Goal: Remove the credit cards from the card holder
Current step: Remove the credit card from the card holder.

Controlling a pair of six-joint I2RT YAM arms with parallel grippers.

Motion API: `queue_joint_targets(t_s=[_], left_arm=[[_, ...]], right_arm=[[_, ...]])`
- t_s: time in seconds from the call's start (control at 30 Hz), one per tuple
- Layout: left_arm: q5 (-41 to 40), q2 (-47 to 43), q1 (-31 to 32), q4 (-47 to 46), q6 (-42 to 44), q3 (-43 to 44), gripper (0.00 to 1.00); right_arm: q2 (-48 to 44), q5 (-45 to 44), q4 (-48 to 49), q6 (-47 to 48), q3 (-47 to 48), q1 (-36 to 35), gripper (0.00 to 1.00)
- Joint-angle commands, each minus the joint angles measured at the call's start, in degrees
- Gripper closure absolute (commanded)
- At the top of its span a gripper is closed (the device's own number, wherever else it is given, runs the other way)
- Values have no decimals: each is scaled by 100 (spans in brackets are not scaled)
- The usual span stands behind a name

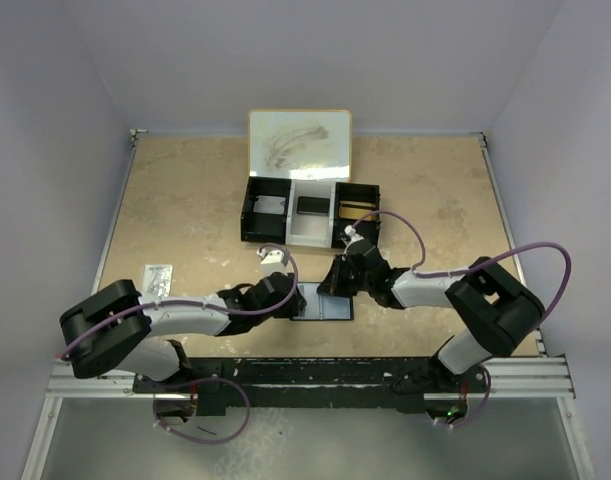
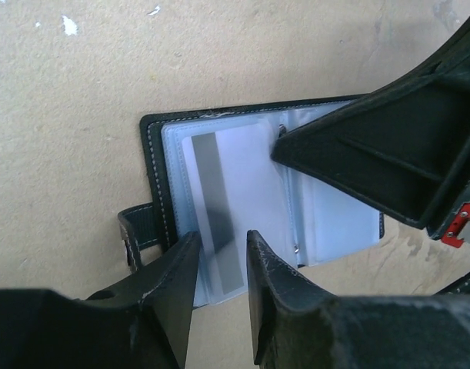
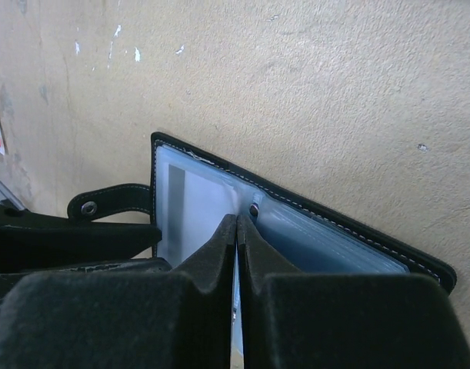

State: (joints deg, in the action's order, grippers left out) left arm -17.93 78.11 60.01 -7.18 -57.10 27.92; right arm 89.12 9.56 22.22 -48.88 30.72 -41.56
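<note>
The card holder lies open on the table between my two arms, its snap tab to the left. A white card with a grey stripe sits in its clear left pocket. My left gripper is open with a narrow gap, its fingers on either side of the card's striped near end. My right gripper is shut, its tips pressed on the holder's inside by the spine rivet. It enters the left wrist view as a black wedge touching the card pocket's right edge.
A black-and-white three-compartment tray stands behind the holder, with a white lid raised at its back. A small pale packet lies at the left of the table. The metal rail runs along the near edge.
</note>
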Motion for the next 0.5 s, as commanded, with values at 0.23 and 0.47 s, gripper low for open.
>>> queue_joint_targets(t_s=[0.23, 0.47], left_arm=[[159, 213, -1, -1138, -602, -225, 69], [141, 229, 2, -2120, -1125, -656, 66]], right_arm=[[351, -130, -153, -116, -603, -21, 97], [357, -45, -21, -154, -655, -24, 97]])
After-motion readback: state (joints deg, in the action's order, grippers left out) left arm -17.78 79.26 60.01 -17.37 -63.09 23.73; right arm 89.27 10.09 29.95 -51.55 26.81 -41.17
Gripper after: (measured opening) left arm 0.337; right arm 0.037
